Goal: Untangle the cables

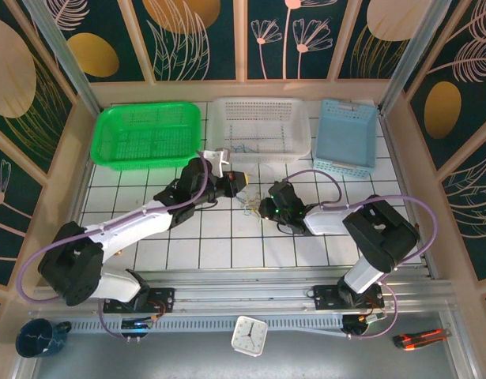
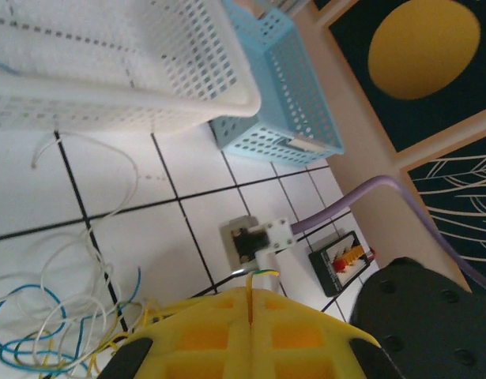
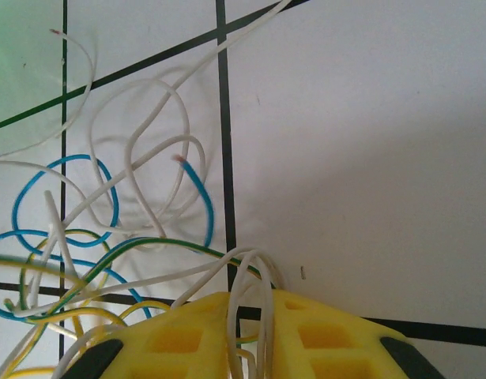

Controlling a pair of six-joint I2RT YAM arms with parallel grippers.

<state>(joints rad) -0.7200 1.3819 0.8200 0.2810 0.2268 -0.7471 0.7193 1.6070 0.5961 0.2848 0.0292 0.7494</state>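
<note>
1. Starting at the far left of the top view with the green basket [image 1: 148, 136], set at the back of the tiled table [image 1: 227, 245], just beside the white basket [image 1: 258, 118].
2. Moving right to the left gripper [image 1: 244, 183], hanging over the tiles just in front of the white basket. Yellow fingers [image 2: 203, 335] pressed together in the wrist view, pinching a yellow-green strand at the tip seam.
3. Finding the cables [image 1: 250, 203] as a small tangle on the tiles between the two grippers, in front of the white basket. From the left wrist, blue, white and yellow loops lying flat to the left of the fingers, one white strand trailing toward the white basket. Also what looks like a thin bluish strand inside that basket, near its front wall.
4. Reaching the right gripper [image 1: 261, 208], just right of the tangle and pointing left at it. Pads [image 3: 179, 339] set close in the wrist view, not yet clamping the white strands that run down into the narrow slot between them. Blue, white and green-yellow loops spread on the tiles beyond.
5. Ending the back row with the blue basket [image 1: 345, 130], just beside the white basket, apart from the tangle.
6. Scanning the near edge below the arm bases: dark mug [image 1: 37, 335], small white clock [image 1: 249, 334], orange-handled cutter [image 1: 420, 338].
</note>
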